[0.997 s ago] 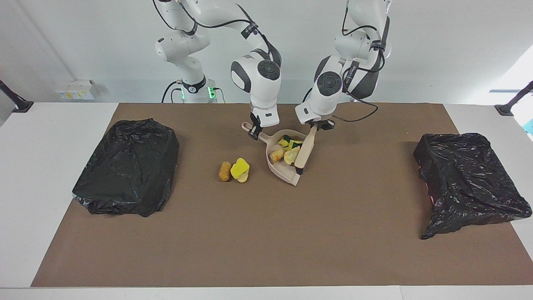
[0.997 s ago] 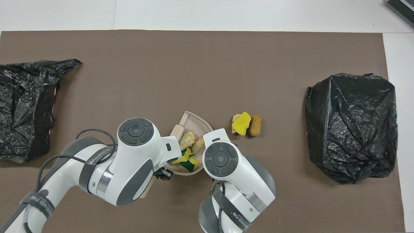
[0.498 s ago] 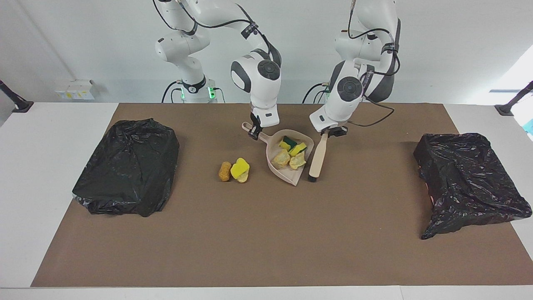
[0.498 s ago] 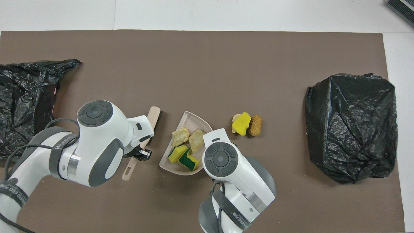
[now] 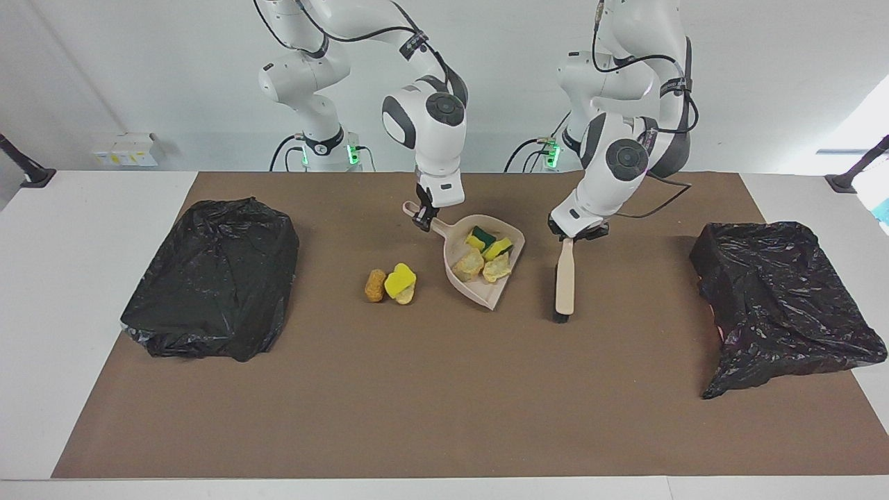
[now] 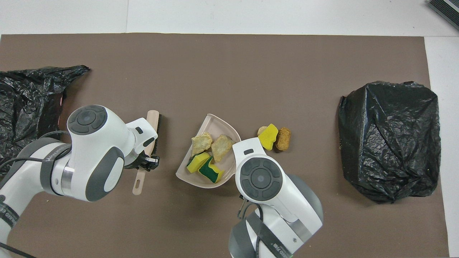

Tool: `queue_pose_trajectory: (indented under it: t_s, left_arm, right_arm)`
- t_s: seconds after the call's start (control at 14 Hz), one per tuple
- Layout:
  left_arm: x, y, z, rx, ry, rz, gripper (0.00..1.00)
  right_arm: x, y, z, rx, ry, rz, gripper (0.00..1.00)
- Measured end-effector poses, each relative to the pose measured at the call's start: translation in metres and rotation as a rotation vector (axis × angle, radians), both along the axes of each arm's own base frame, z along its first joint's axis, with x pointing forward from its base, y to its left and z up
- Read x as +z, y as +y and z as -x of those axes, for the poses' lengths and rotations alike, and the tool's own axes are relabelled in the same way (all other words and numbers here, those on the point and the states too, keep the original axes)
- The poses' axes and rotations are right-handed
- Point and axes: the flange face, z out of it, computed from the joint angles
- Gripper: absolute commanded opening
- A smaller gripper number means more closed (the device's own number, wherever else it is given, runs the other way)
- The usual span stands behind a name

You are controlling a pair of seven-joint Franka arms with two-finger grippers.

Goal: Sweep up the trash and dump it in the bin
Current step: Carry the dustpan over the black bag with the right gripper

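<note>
While the right claw (image 5: 424,221) stays out of this note's history, it is seen clamped on the handle of the beige dustpan (image 5: 484,286), at the pan's end nearest the robots. The pan is held just above the brown surface (image 5: 444,389), mouth pointing mostly toward the left arm's end.

Trash in pan: four pieces. Two yellow-and-green sponge pieces (image 6: 205,168) lie toward the handle end, closest to the right claw. Two pale rock-like lumps (image 6: 211,145) sit just farther out, away from the robots.

Trash loose on the surface: a cluster of three, beside the pan toward the right arm's end of the table. A yellow sponge piece (image 5: 400,279) touches an orange-brown lump (image 5: 375,285); a small pale lump (image 6: 262,129) pokes out against the sponge. The cluster lies apart from the pan and farther from the robots than the right claw.

Left claw (image 5: 575,235): closed on the handle of the brush (image 5: 565,281), gripping it partway along. The brush lies beside the pan toward the left arm's end, apart from it, bristle end pointing away from the robots. No trash touches the brush.

Two bins wrapped in black bags: one (image 5: 212,278) at the right arm's end, one (image 5: 781,298) at the left arm's end. Both stand well apart from the pan and the trash.
</note>
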Motion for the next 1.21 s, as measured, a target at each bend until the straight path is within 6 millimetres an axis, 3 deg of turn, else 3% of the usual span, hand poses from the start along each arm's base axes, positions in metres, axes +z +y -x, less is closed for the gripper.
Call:
queue_pose_trajectory:
  t_s: [0.21,0.43,0.71,1.07,1.14,1.21]
  left_arm:
    - [0.0,-0.021,0.008,0.056,-0.011,-0.02,0.0]
    - [-0.005,-0.064,0.035,0.104,-0.053,-0.031,0.0]
    - [-0.016,-0.115,0.105,0.138,-0.116,-0.012,0.0]
    - [-0.023,-0.148,0.181,0.158,-0.091,0.035,0.02]
    - [-0.026,-0.151,0.188,0.158,-0.091,0.041,0.34]
    - [-0.027,-0.152,0.191,0.159,-0.092,0.044,0.85]
  right_arm:
    - [0.043,-0.034,-0.006,-0.06,-0.026,-0.012,0.0]
    - [0.084,-0.093,-0.016,-0.116,-0.038,-0.01,0.0]
    - [0.126,-0.195,-0.028,-0.156,-0.045,-0.01,0.0]
    - [0.143,-0.297,-0.034,-0.189,-0.018,-0.004,0.0]
    - [0.144,-0.323,-0.035,-0.186,-0.013,-0.006,0.0]
    - [0.144,-0.353,-0.034,-0.177,-0.008,-0.009,0.0]
